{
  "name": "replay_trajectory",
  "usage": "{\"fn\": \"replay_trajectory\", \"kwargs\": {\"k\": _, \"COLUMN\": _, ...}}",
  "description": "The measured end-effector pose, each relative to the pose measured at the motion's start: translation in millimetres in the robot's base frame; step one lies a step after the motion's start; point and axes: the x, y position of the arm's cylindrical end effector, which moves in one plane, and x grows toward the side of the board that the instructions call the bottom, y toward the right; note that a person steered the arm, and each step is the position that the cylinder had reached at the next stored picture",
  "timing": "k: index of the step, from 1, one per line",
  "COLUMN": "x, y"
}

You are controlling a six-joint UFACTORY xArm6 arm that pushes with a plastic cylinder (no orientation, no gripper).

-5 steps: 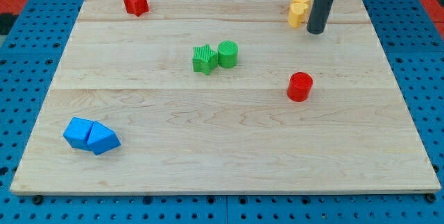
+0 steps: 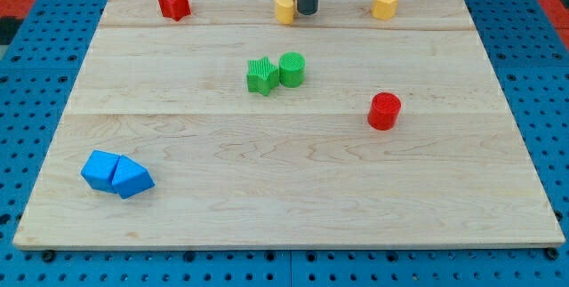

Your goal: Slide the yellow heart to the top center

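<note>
- Nearest the view's bottom, two blue blocks (image 2: 116,174) are lying touching each other at about eight o'clock from the board's middle; their exact shapes are hard to make out.
- The wooden board (image 2: 284,189) is lying on a blue perforated table (image 2: 27,47), and its middle band is carrying three blocks.
- A red cylinder (image 2: 384,110) is standing at about three o'clock from the middle, well apart from the rest.
- A green star (image 2: 260,75) and a green cylinder (image 2: 292,68) are sitting side by side, touching, just above the middle.
- Farthest back, at twelve o'clock along the top edge, the yellow heart (image 2: 285,7) is sitting near the top centre, so the task is judged to be almost complete.
- My tip (image 2: 307,11) is resting just at the heart's three o'clock side, touching it or nearly so; the rod is carrying no pincer, so there is nothing to call wide or narrow.
- A second yellow block (image 2: 384,3), faceted in shape, is standing at about one o'clock, well apart from the heart.
- A red star (image 2: 174,3) is sitting at about eleven o'clock.
- Judgement: any finishing push should be short and aimed through the heart's centre toward nine o'clock, since an off-centre contact could spin it off the top edge or carry it past centre.
</note>
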Motion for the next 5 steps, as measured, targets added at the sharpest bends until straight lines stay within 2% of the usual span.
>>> {"fn": "replay_trajectory", "kwargs": {"k": 4, "x": 6.2, "y": -15.1}}
{"fn": "replay_trajectory", "kwargs": {"k": 5, "x": 25.3, "y": -8.3}}
